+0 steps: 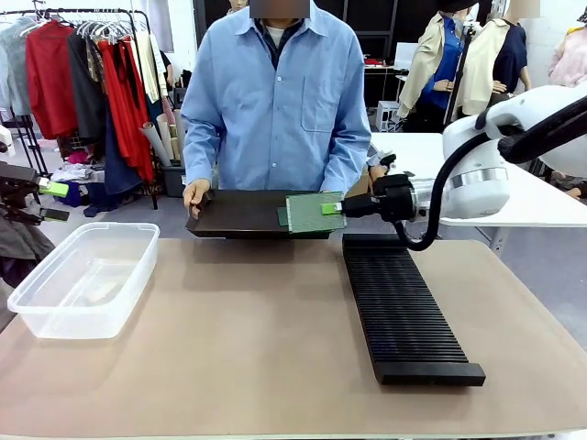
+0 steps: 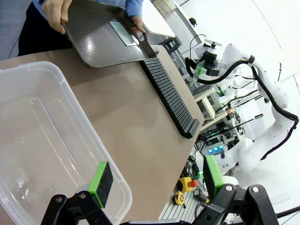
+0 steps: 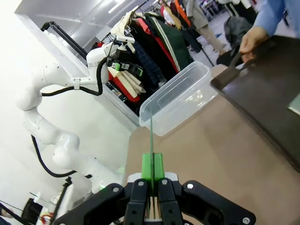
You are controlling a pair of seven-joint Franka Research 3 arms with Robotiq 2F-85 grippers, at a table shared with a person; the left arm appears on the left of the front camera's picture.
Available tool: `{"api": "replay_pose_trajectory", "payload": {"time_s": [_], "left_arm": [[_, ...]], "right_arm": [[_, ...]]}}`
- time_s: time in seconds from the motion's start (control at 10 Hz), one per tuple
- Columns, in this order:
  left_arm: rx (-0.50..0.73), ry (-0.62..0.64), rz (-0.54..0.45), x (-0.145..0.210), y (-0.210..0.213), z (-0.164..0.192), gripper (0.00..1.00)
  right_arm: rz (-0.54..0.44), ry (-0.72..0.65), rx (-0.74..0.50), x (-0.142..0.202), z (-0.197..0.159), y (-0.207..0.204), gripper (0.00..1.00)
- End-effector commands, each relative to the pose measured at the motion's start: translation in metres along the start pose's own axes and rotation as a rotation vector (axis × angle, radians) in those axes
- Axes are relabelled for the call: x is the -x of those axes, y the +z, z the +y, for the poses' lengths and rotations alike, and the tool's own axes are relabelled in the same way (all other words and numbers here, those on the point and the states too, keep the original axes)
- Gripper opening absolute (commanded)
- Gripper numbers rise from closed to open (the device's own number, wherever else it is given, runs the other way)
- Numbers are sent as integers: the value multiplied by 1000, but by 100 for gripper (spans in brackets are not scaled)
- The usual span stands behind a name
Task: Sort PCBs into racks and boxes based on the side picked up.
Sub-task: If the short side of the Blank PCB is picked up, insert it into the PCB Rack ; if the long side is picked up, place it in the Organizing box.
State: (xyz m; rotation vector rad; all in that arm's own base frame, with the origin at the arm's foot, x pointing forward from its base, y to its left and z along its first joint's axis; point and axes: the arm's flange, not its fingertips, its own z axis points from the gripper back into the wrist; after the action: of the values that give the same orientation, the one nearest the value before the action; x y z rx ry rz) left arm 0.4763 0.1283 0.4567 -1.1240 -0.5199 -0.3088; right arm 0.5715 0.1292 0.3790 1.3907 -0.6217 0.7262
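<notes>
My right gripper (image 1: 332,208) pinches a thin green rectangular circuit board (image 1: 310,213); left gripper (image 2: 157,176) gapes, clear plastic tub (image 2: 28,75) just ahead.

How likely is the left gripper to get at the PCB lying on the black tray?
Probably yes. The left gripper is open by the clear tub, and bare table lies between it and the tray. The PCB lies uncovered, though the right gripper, shut on another PCB, hangs nearby.

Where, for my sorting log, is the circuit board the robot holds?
Front view, right of centre: the circuit board is in the shut right gripper, before the black tray, near the far end of the rack.
</notes>
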Motion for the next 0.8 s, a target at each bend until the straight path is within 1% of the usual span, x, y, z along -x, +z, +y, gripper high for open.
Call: {"api": "replay_pose_trajectory", "payload": {"time_s": [0.0,0.1,0.2,0.3,0.4,0.6,0.7], "left_arm": [[1,-1,-2,0,0,-1,100],[1,-1,-2,0,0,-1,100],[1,-1,-2,0,0,-1,100],[1,-1,-2,0,0,-1,100],[1,-1,-2,0,0,-1,100],[1,-1,-2,0,0,-1,100],[1,-1,-2,0,0,-1,100]], "right_arm": [[-32,121,25,19,-2,24,0],[-35,170,49,28,-8,40,0],[-29,187,17,40,-13,63,0],[-41,274,69,48,-15,81,0],[-66,294,89,60,-18,100,0],[-54,307,109,79,-17,136,0],[-56,356,126,83,-14,148,0]]}}
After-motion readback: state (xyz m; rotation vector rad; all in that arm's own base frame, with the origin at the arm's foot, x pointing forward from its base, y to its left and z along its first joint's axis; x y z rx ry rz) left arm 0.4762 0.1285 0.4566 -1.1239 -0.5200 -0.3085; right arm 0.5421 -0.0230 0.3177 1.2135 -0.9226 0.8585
